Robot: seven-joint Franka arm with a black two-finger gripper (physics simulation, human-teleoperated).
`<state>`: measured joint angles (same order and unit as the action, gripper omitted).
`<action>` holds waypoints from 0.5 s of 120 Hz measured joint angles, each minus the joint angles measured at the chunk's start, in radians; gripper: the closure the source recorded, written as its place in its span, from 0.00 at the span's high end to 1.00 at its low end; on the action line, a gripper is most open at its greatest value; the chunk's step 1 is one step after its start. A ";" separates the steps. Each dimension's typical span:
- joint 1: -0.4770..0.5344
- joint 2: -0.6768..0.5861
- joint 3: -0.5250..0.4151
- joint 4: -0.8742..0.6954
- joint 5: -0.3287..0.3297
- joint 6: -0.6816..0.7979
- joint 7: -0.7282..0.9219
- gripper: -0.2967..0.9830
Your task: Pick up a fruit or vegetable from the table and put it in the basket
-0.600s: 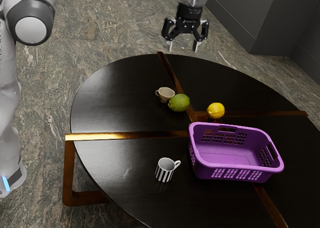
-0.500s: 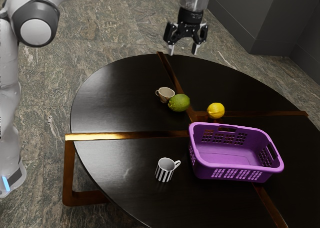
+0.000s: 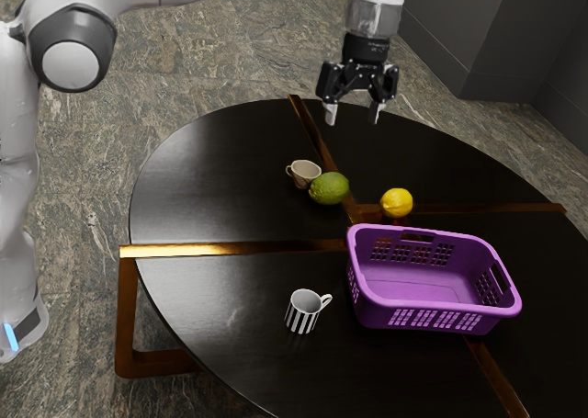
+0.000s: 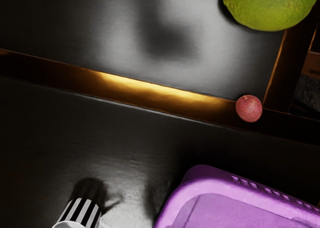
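Here on the round black surface (image 3: 211,170), from the exterior view's left: striped black-and-white mug (image 3: 299,318) near, beige cup (image 3: 305,176) far, beside round green lime (image 3: 329,189); yellow lemon (image 3: 397,202) far, perforated purple basket (image 3: 423,307) near.

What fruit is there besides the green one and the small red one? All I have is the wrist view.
Observer: A yellow lemon, standing on the table close to the basket.
Operator: Got it. And am I open or closed up there?
Observer: Open. The claw has its two fingers spread apart, with nothing between them.
Operator: If I go for the green fruit, is anything near it that I could knock?
Observer: Yes, a small beige cup right beside it, on the side away from the basket. I can't tell whether they touch.
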<state>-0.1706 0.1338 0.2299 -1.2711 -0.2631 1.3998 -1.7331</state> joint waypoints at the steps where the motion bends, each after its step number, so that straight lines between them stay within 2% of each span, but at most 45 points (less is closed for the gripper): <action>1: 0.000 0.005 0.000 0.006 0.004 0.000 0.019 0.77; 11: 0.000 0.025 0.002 0.039 0.035 0.003 0.224 0.77; 30: -0.061 0.036 0.000 0.049 0.102 0.010 0.581 0.77; 50: -0.036 0.155 -0.005 0.084 0.128 0.120 0.974 0.77; 60: 0.025 0.211 -0.041 0.099 0.131 0.188 1.177 0.77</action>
<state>-0.1459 0.3450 0.1885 -1.1722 -0.1319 1.5876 -0.5565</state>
